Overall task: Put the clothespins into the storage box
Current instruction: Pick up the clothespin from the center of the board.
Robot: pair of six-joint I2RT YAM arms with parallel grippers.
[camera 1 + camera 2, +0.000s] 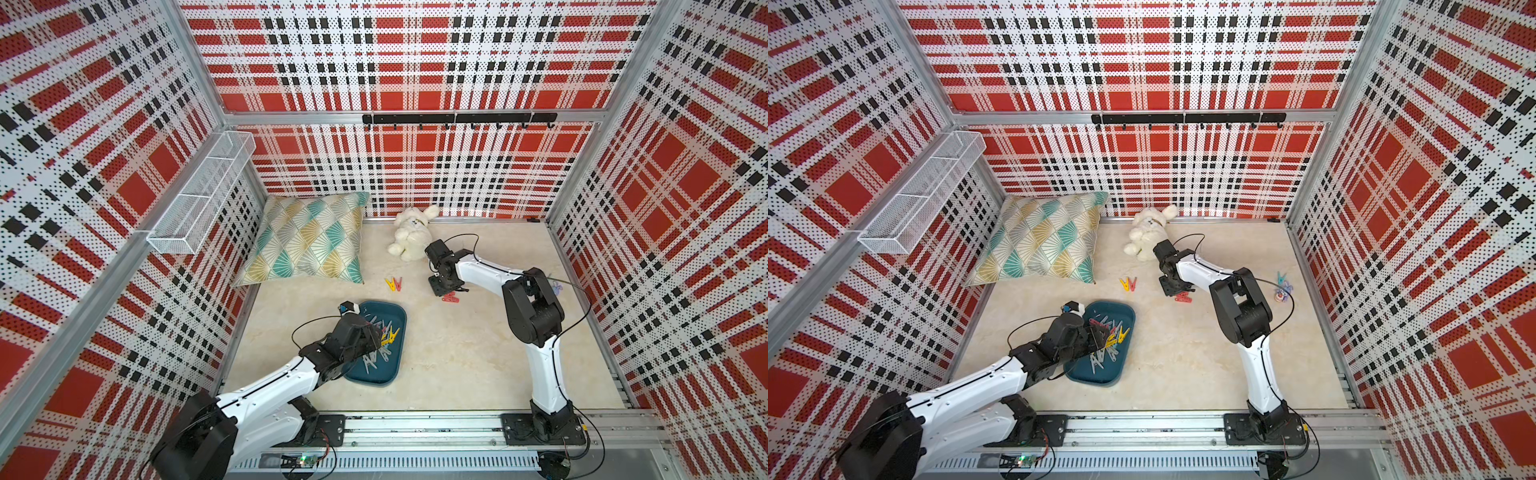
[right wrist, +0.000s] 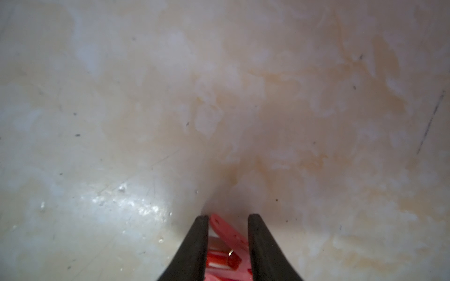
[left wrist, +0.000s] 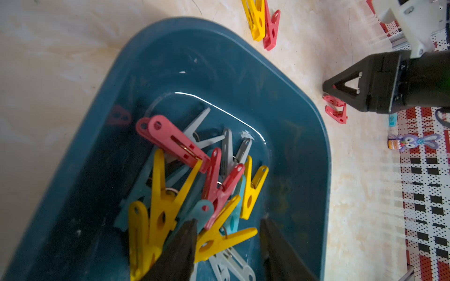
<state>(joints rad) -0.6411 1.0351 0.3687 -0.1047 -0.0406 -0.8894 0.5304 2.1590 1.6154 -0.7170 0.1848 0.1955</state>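
The teal storage box lies front left on the floor and holds several clothespins in red, yellow, grey and light blue. My left gripper hovers inside the box, open, with nothing held; a yellow pin lies beneath it. On the floor my right gripper is closing on a red clothespin from a small red cluster. A yellow and red pair lies further left. A light blue pin lies at the right.
A patterned pillow and a white plush rabbit lie at the back. A small purple toy sits by the light blue pin. A white wire basket hangs on the left wall, a black hook rail on the back wall.
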